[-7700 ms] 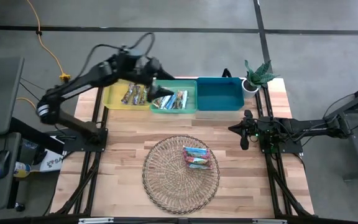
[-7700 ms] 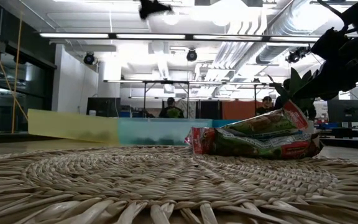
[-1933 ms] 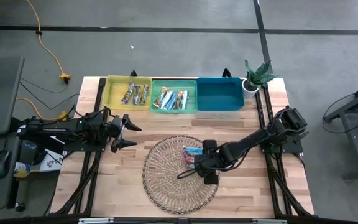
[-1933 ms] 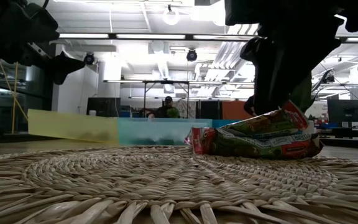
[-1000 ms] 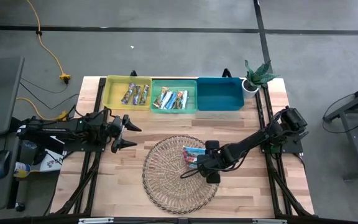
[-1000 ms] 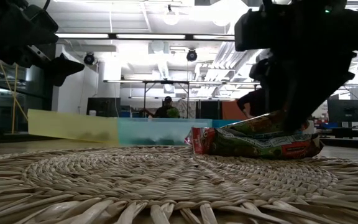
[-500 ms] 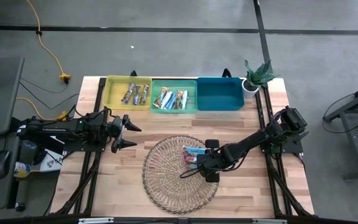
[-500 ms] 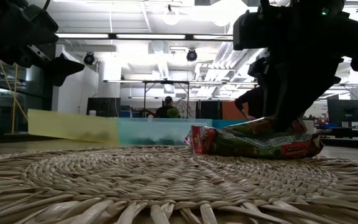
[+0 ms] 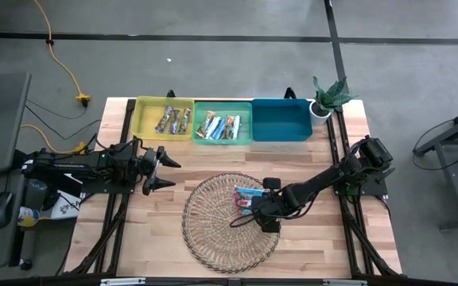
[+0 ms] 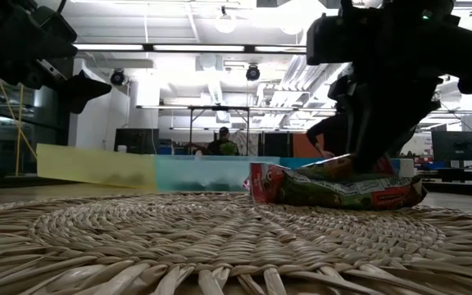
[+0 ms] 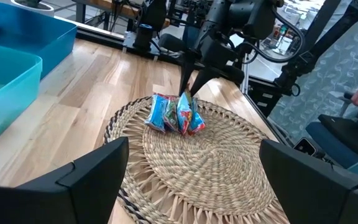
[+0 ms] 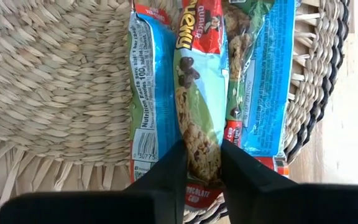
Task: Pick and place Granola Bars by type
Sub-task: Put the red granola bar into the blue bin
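While your right gripper (image 12: 199, 163) pinches one of four remaining bars (image 9: 251, 200) at centre frame, two upper bins (image 9: 193, 123) already hold sorted bars.

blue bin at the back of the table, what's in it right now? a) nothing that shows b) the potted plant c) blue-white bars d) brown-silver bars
a: in the high view the blue bin shows only its bare floor, while bars lie in the yellow bin and the green bin, and the potted plant stands beside it on the table.
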Controlling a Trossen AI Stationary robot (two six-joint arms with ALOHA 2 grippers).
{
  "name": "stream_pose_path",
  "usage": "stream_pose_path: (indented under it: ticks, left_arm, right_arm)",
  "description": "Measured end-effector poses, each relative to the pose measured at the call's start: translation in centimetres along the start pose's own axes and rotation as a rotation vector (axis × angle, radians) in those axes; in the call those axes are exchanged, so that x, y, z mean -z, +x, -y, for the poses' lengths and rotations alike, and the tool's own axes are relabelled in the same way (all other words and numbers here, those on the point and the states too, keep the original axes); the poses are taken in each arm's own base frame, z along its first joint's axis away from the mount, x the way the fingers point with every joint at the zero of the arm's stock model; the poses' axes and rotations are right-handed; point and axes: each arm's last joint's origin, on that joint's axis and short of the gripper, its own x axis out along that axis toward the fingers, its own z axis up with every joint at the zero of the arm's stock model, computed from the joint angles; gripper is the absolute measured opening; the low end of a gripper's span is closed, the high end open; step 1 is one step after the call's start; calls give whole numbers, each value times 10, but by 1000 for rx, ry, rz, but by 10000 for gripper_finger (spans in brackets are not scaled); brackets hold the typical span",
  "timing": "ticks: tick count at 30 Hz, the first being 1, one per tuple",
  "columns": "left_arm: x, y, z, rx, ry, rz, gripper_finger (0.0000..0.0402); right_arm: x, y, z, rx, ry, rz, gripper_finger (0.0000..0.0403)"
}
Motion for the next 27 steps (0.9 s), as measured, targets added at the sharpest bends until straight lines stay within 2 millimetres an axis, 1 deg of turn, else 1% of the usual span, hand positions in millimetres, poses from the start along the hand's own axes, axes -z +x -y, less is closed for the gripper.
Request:
stream_pose_path:
  ticks: [7,11,15,20,23,27]
  left_arm:
    - [0,0,0,1,0,0,358]
    - [0,0,0,1,0,0,358]
    - [0,0,0,1,0,0,358]
    - [0,0,0,1,0,0,358]
    - [0,0,0,1,0,0,358]
    - [0,0,0,1,0,0,358]
  right_arm:
    - [-4,-1,-1,-23,51,38,58]
    - [-10,-7,-2,-33,64,74,57]
    - [-23,-16,-5,-47,42,137,57]
    - [-45,-36,-7,-78,19,213,57]
    - [-52,-47,-3,-57,-8,205,57]
    - [-58,-58,6,15,-52,176,57]
